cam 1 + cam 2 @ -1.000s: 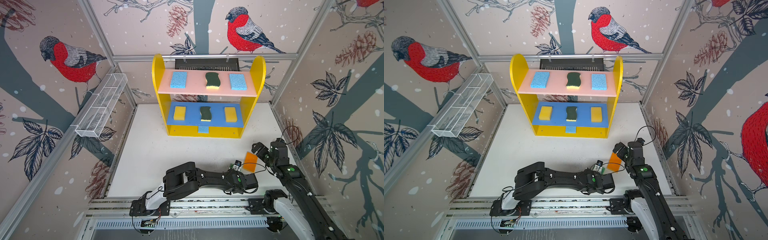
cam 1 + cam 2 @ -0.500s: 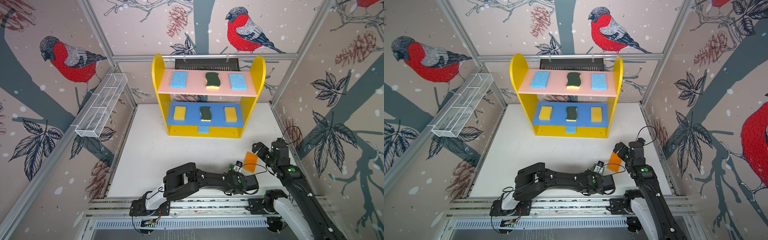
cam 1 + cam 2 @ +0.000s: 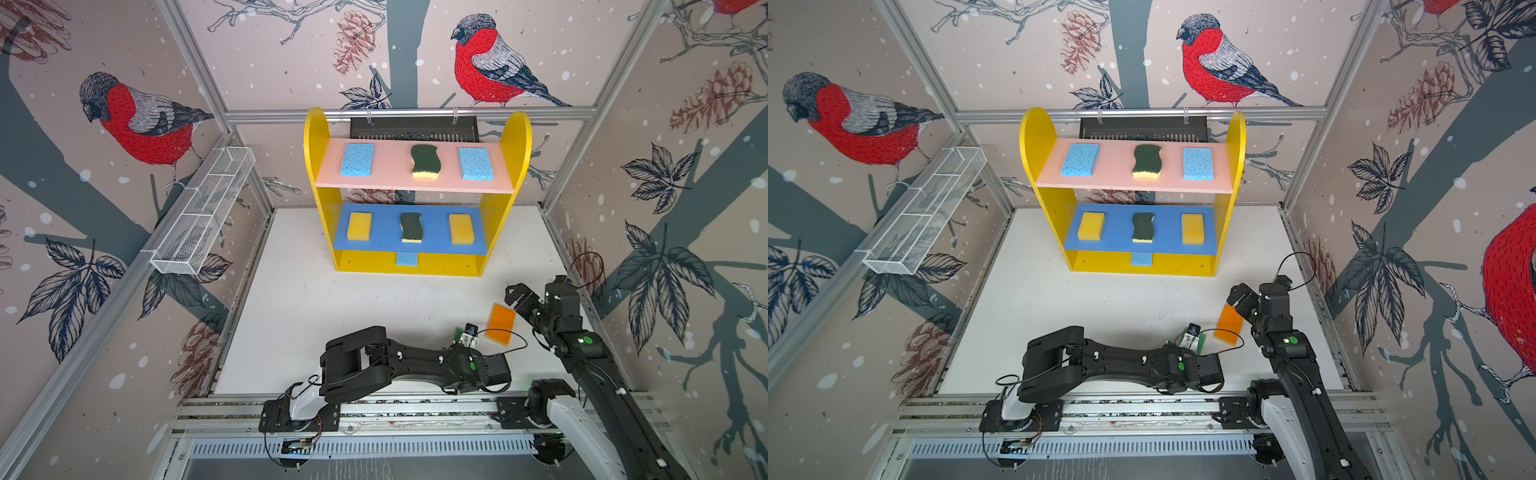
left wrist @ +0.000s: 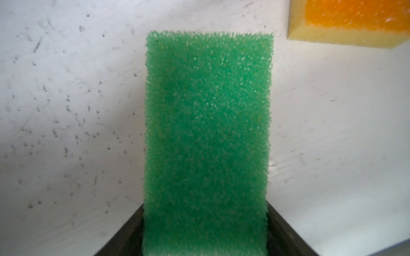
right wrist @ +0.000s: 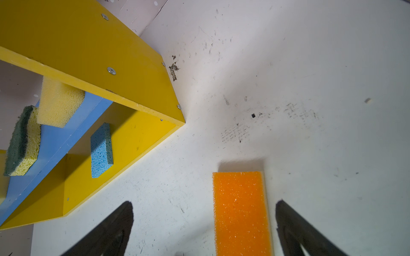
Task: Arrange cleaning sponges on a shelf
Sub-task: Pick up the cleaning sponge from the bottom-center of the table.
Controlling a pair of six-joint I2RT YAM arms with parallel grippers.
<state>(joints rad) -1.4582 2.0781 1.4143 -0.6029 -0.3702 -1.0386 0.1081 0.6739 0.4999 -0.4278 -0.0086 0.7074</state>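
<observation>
Sponges fill most of the shelf [image 3: 314, 174] at upper centre in both top views. Two light blue ones and a dark-green wavy one sit on the pink board, two yellow and another wavy one on the blue board, and one light blue on the yellow bottom. At lower right of the frame the orange sponge [image 3: 500, 325] lies flat on the white table [image 3: 332, 311]. Just left of it, a sliver of the green sponge [image 3: 1201, 344] shows at the tip of the left gripper [image 3: 1192, 337]. The right gripper [image 3: 1239, 296] hangs at the orange sponge's upper end.

Left wrist view: the green sponge runs up the middle of the frame, with the dark jaws on either side of it at the bottom edge. A second ago those jaws stood wider. They are now closing on the foam, so a lift towards the shelf looks due after that.

Right wrist view: the fingers stand wide apart, astride the orange sponge at lower centre without touching it. The shelf's bottom level shows free room at the left.
</observation>
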